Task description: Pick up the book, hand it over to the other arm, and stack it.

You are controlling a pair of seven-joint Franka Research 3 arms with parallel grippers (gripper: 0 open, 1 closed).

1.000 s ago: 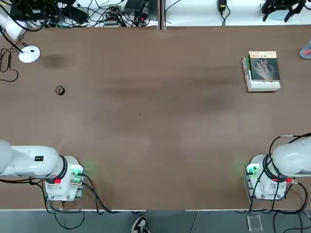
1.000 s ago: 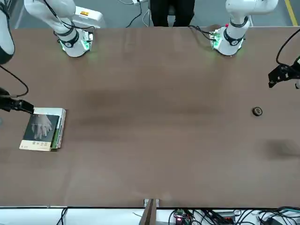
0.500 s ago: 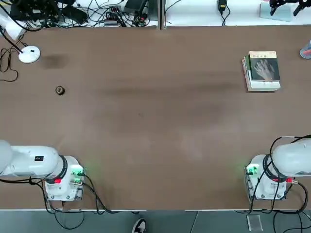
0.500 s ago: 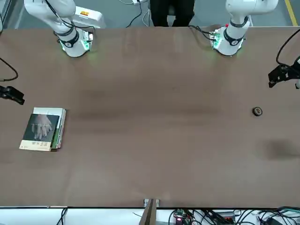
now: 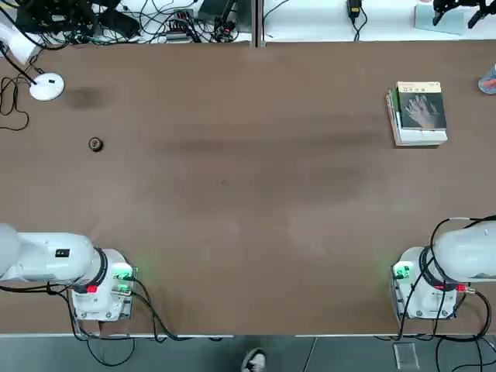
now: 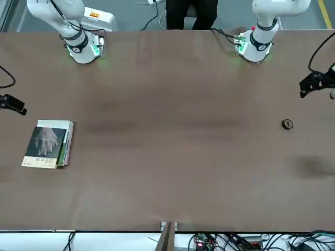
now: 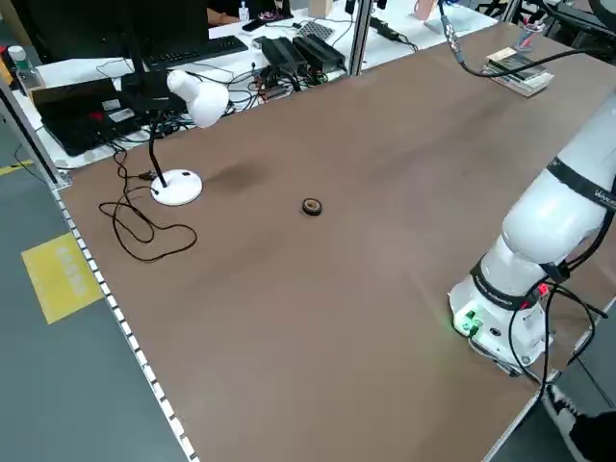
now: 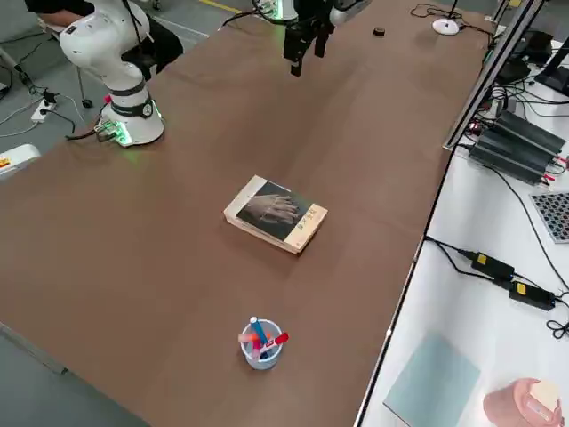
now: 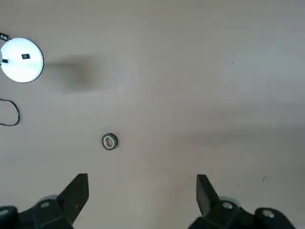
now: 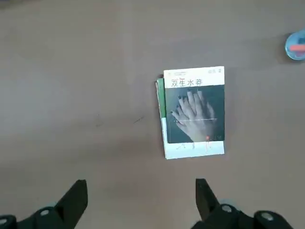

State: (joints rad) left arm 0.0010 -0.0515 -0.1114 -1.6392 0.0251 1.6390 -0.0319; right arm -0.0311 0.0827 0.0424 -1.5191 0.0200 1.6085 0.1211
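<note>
Brown tabletop (image 5: 248,201) fills the scene, with two white robot arm bases at its near edge and a white bench strewn with cables along its far edge.

On the robot's right, toward the far side, the book (image 5: 421,108) lies flat with its cover facing up: a dark grey-green cover with a picture of pale hands and a tan band at its far end. It rests squarely on top of a thicker green-and-white book (image 10: 161,102), whose spine and pages show at one side and at the near end. Nothing touches either book.

The right gripper (image 10: 138,200) hangs high above the table with its two black fingers spread wide and nothing between them; seen from its wrist camera, the stacked books lie well ahead of it. Just right of the books, near the table's right edge, stands a small clear cup (image 8: 260,343) holding red and blue pens.

The left gripper (image 9: 142,198) hovers over the robot's left half of the table, fingers likewise spread apart and empty. Below and ahead of it sits a small roll of tape (image 9: 109,141) alone on the bare wood. Farther off, near the far left corner, stands a white desk lamp (image 7: 179,185) with a round base and a black cord.
</note>
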